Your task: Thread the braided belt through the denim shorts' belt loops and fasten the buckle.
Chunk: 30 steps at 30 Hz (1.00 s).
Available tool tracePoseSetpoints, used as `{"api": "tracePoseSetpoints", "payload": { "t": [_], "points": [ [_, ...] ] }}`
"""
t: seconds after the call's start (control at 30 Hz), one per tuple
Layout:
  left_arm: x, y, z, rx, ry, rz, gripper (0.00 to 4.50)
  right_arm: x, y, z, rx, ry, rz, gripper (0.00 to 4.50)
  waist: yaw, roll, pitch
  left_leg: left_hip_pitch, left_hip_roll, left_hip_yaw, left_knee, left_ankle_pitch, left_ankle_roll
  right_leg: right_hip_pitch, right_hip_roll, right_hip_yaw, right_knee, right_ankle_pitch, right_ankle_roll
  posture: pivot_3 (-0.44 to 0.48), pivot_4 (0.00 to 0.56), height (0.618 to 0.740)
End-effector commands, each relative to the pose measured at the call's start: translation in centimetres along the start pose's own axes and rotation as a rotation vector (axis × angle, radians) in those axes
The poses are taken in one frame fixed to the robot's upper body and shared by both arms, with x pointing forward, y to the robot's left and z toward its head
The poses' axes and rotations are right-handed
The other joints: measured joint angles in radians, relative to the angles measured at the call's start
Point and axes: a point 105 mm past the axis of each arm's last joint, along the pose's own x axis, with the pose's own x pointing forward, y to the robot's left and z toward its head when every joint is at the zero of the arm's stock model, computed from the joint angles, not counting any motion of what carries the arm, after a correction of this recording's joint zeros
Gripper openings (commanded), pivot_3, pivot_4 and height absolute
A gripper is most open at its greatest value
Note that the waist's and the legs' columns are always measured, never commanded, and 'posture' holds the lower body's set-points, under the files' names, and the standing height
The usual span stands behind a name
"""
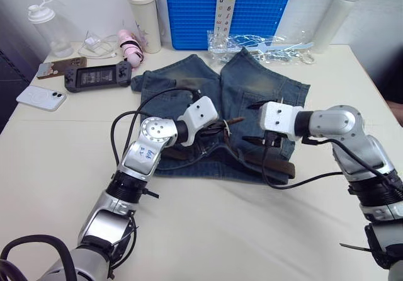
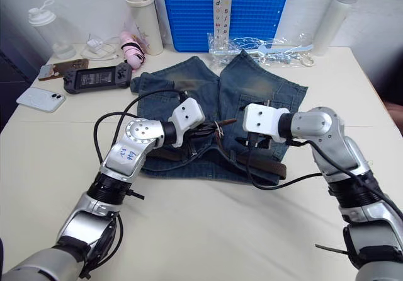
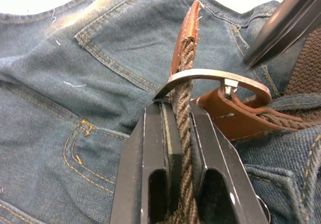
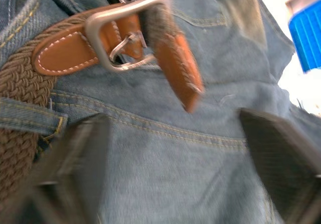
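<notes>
- The shorts (image 1: 208, 98) lie flat in the middle of the table (image 1: 208, 230), waistband toward the robot and legs pointing away toward the blue crate (image 1: 230, 4).
- The left gripper (image 3: 179, 133) is at the middle of the waistband, its fingers (image 3: 150, 158) pressed onto the belt (image 3: 183, 83), pinching the woven strap just behind the buckle (image 3: 210, 78).
- In the left wrist view, the belt's leather tip has already passed through the buckle frame and sticks out beyond it, pointing to the robot's right over the seat of the shorts.
- The rest of the belt runs along the waistband toward the robot's right, its long axis roughly across the table; one belt loop (image 4: 30, 116) crosses over the strap there, so that stretch appears threaded.
- The right gripper (image 4: 170, 153) hovers just right of the buckle with its fingers spread wide, holding nothing.
- Judged from this, threading looks mostly done and the fastening step is in hand.
- The next move likely calls for the right gripper to steady the buckle or take the tip, while the strap is drawn further through so the prong can seat in the weave; whether the prong is already seated I cannot tell.
</notes>
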Motion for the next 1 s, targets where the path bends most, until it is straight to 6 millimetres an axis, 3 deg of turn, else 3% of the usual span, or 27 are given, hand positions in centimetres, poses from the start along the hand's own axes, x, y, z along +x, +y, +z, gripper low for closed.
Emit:
{"api": "tracePoseSetpoints", "payload": {
  "t": [0.03, 0.13, 0.2, 0.27, 0.43, 0.5, 0.63, 0.8, 1.0],
  "points": [
    [0.1, -0.2, 2.0, 0.057, -0.061, -0.011, 0.0, 0.0, -1.1, 1.3, -0.087, -0.042, -0.024, 2.25, 0.0, 0.0, 0.0, 0.0, 0.0, 0.0, 0.0, 0.0, 0.0, 0.0, 0.0, 0.0, 0.0, 0.0, 0.0, 0.0, 0.15, 0.689],
    [0.2, -0.3, 2.0, 0.061, -0.06, -0.014, 0.0, 0.3, -1.1, 1.6, -0.102, -0.063, -0.015, 0.7, 0.001, 0.0, 0.0, 0.0, 0.0, -0.001, 0.0, 0.0, 0.0, 0.0, 0.0, -0.001, 0.0, 0.0, 0.0, 0.0, 0.15, 0.689],
    [0.2, -0.2, 2.0, 0.062, -0.06, -0.014, 0.0, 0.5, -1.0, 1.9, -0.108, -0.077, -0.01, 0.06, 0.001, 0.0, 0.0, -0.001, 0.0, -0.001, 0.0, 0.0, 0.0, 0.0, 0.0, -0.001, 0.0, 0.0, 0.0, 0.0, 0.15, 0.689],
    [0.2, -0.2, 2.0, 0.061, -0.06, -0.011, 0.0, 0.5, -1.0, 2.0, -0.112, -0.083, -0.007, 0.06, 0.0, 0.0, 0.0, -0.001, 0.0, -0.001, 0.0, 0.0, 0.0, 0.0, 0.0, -0.001, 0.0, 0.0, 0.0, 0.0, 0.15, 0.689],
    [-1.1, 1.0, 2.6, -0.036, -0.106, 0.027, 2.08, -0.2, -1.3, 1.1, -0.135, -0.051, -0.018, 0.0, 0.0, 0.0, 0.0, -0.001, 0.0, -0.001, 0.0, 0.0, 0.0, 0.0, 0.0, -0.001, 0.0, 0.0, 0.0, 0.0, 0.15, 0.689],
    [-2.1, 1.1, 2.5, -0.04, -0.096, 0.005, 2.67, -0.8, -1.5, 0.4, -0.151, -0.03, -0.027, 0.0, -0.001, 0.0, 0.0, -0.001, 0.0, -0.001, 0.0, 0.0, 0.0, 0.0, 0.0, -0.001, 0.0, 0.0, 0.0, 0.0, 0.15, 0.689],
    [-4.7, 1.0, 2.7, -0.047, -0.088, -0.058, 4.23, -3.5, -2.7, -1.1, -0.14, 0.014, -0.071, 0.0, 0.0, 0.0, 0.0, -0.001, 0.0, -0.002, 0.0, 0.0, 0.0, 0.0, 0.0, -0.001, 0.0, 0.0, 0.0, 0.0, 0.15, 0.689],
    [-6.0, 1.2, 3.4, -0.061, -0.103, -0.082, 4.39, -5.8, -4.3, -1.5, -0.132, 0.039, -0.113, 0.0, 0.0, 0.0, 0.0, -0.001, 0.0, -0.001, 0.0, 0.0, 0.0, 0.0, 0.0, -0.001, -0.001, 0.0, 0.0, 0.0, 0.15, 0.689],
    [-3.9, 1.7, 4.6, -0.025, -0.121, -0.046, 4.39, -5.4, -6.0, 1.3, -0.173, -0.027, -0.135, 0.0, 0.0, 0.0, 0.0, -0.001, 0.0, -0.001, 0.001, 0.0, 0.0, 0.0, 0.0, -0.001, -0.001, 0.0, 0.0, 0.0, 0.15, 0.689]
  ]
}}
